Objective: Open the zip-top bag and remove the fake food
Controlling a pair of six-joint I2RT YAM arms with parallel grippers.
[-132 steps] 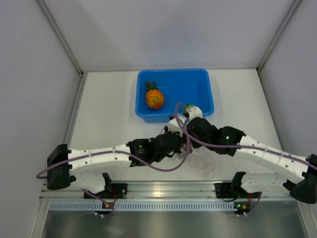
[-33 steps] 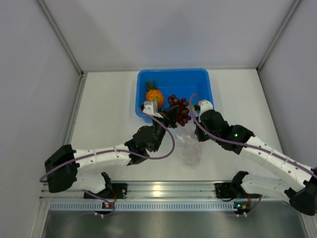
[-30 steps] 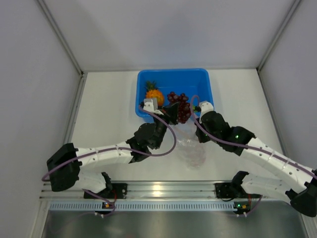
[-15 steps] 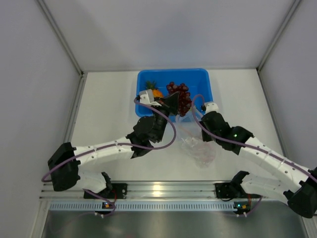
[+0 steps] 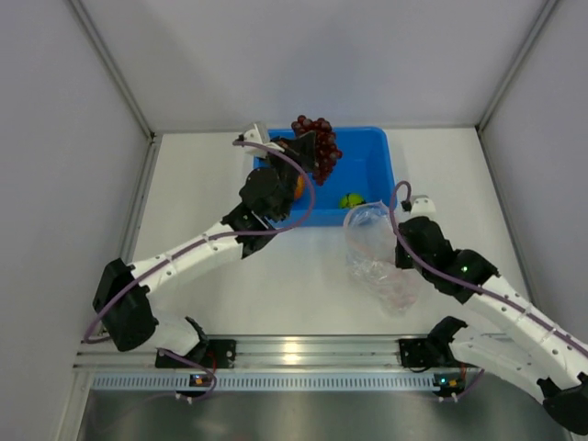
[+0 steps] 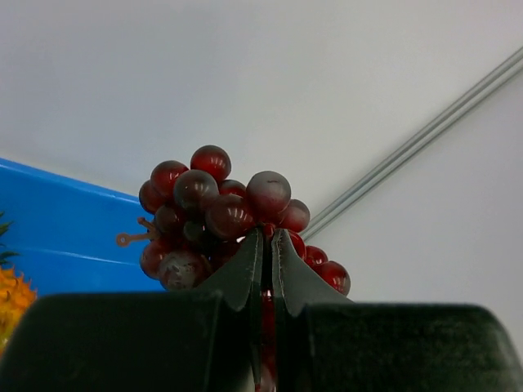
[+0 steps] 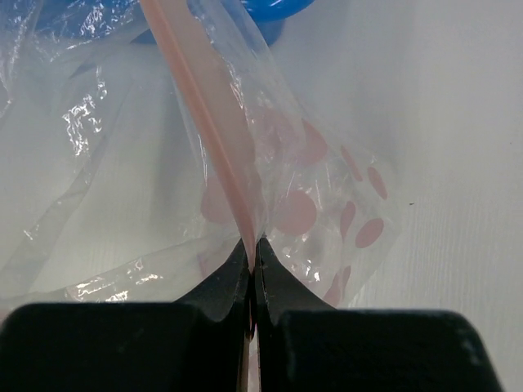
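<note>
Progress: zip-top bag (image 5: pixel 378 255) is open, its mouth gaping just off the blue tub's (image 5: pixel 369 132) near right corner. I see no food in it, only pink dots on the film. The pineapple (image 5: pixel 297 187) and green fruit (image 5: pixel 350 199) lie inside the tub.

Left jaws: closed tight on the grape bunch (image 6: pixel 214 209), held up over the tub.

Right jaws: pinched shut on the bag at its pink zip strip (image 7: pixel 202 124), on the tub's near side. The rest of the bag sags onto the surface (image 5: pixel 202 248).

Left to do, as I judge: let the grapes go into the tub, then release the bag.

Room: the back wall stands close behind the tub's far rim, so little margin there. Tub centre is free. Bare surface lies left and right of the tub.
</note>
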